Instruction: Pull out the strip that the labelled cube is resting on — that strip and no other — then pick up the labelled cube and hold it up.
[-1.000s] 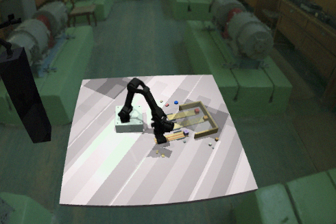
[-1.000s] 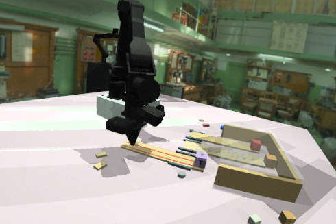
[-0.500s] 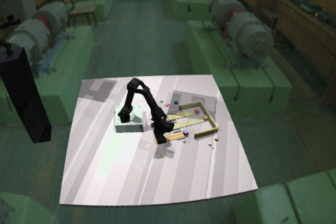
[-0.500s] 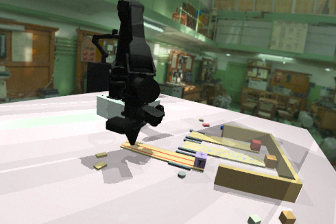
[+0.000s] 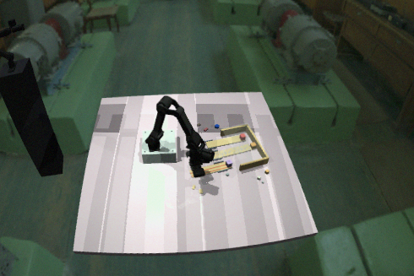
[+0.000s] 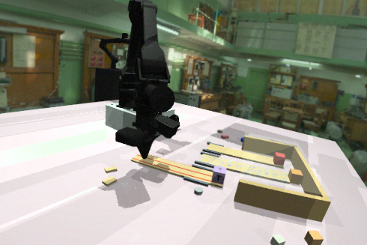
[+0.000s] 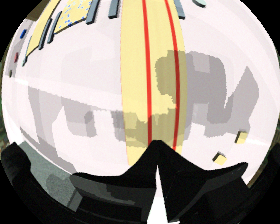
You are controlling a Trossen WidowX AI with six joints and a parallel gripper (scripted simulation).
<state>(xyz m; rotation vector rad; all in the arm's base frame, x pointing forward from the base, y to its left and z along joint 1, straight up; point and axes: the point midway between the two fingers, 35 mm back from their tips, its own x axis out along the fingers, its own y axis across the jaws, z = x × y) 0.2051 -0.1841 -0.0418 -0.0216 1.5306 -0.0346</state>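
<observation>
Wrist view: the fingers (image 5: 198, 172) (image 6: 145, 156) are together, nothing visible between them, at the near end of the striped strip (image 5: 217, 169) (image 6: 176, 168) (image 7: 136, 75). Best press lightly and draw straight back, clear of the rails (image 6: 202, 165) (image 7: 113, 9). The labelled cube (image 5: 229, 163) (image 6: 219, 174) rests on its far end; the fence (image 5: 253, 165) (image 6: 278, 198) stands beyond.

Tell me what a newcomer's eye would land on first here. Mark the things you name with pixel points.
First, the tall black jointed arm (image 5: 166, 104) (image 6: 144, 44), its hand (image 5: 198, 173) (image 6: 144, 156) (image 7: 156, 144) shut above the near end of a red-striped yellow strip (image 5: 213, 170) (image 6: 176, 168) (image 7: 133, 75). Next, the small purple cube marked T (image 5: 229, 163) (image 6: 219, 175) on that strip's far end.
</observation>
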